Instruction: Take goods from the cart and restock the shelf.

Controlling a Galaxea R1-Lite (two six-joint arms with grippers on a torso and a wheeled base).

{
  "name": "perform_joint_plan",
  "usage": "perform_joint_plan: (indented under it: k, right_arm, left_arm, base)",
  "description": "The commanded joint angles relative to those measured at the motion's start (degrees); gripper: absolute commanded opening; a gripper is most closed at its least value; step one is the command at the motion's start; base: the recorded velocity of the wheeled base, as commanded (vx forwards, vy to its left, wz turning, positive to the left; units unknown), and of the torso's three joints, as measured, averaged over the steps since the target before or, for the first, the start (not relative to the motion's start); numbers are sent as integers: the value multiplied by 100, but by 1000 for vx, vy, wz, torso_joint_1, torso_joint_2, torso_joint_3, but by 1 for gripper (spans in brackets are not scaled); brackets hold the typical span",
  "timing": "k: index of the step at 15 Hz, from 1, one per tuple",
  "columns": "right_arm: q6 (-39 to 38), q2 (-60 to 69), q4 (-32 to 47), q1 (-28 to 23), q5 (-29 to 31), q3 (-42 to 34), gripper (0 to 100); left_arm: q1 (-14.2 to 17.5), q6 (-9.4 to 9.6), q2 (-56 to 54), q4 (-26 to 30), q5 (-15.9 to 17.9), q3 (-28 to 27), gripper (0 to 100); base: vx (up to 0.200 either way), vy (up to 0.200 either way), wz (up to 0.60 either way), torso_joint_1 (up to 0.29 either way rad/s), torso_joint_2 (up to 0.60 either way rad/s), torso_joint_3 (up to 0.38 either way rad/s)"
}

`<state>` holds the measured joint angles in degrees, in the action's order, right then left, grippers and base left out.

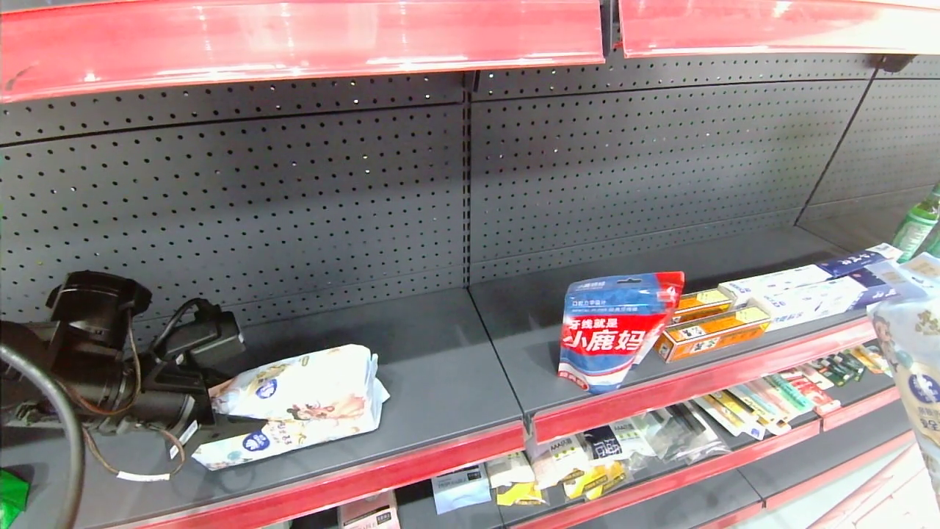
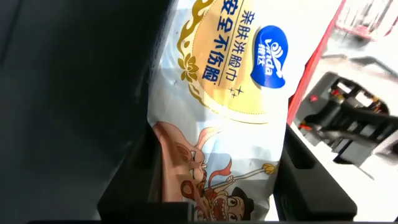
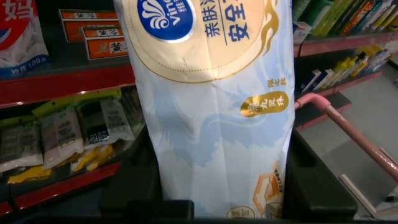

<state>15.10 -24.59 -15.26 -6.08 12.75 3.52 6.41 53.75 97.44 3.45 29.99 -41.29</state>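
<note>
Our left tool [image 1: 204, 420] is closed on one end of a white soft pack [image 1: 301, 402]. In the left wrist view the pack [image 2: 217, 93] fills the gap between the two fingers [image 2: 134, 180]. The pack lies flat on the shelf [image 1: 440, 353] near the front edge at the left end. Its long axis runs away from the tool, along the shelf and slightly toward the back panel. The left arm comes in low from the left with its wrist above the shelf board.

Our right tool [image 3: 217, 186] is clamped on a second white pack [image 3: 211, 93], held upright with its long axis vertical. This pack [image 1: 910, 345] hangs in front of the shelf's right end, off the board. The cart's pink handle [image 3: 348, 130] is beside it.

We judge the first pack to be as good as placed, so the left tool only needs to let go and draw back along the pack's axis. The bare stretch of shelf for the second pack lies between the first pack and the blue-and-red pouch [image 1: 617, 327]. That is inward and to the left of the right tool, which is the farther one.
</note>
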Motion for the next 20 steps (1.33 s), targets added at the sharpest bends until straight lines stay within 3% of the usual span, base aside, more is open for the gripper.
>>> perform_joint_plan:
  k: [1, 2, 4, 15, 20]
  right_arm:
    - [1, -2, -3, 2, -1, -1, 0]
    - [1, -2, -3, 2, -1, -1, 0]
    - [-7, -2, -3, 2, 8, 8, 0]
    - [-7, -2, -3, -7, 8, 34, 0]
    - [-7, -2, -3, -7, 8, 61, 0]
  left_arm:
    - [71, 250, -41, -2, -2, 42, 0]
    - [97, 347, -41, 7, -2, 86, 0]
    - [97, 356, -41, -11, -19, 227, 0]
    - [106, 294, -199, -2, -2, 561, 0]
    - [97, 277, -278, -2, 156, 675, 0]
  base:
    - [0, 0, 0, 0, 0, 0]
    - [0, 0, 0, 0, 0, 0]
    - [0, 0, 0, 0, 0, 0]
    - [0, 0, 0, 0, 0, 0]
    - [0, 0, 0, 0, 0, 0]
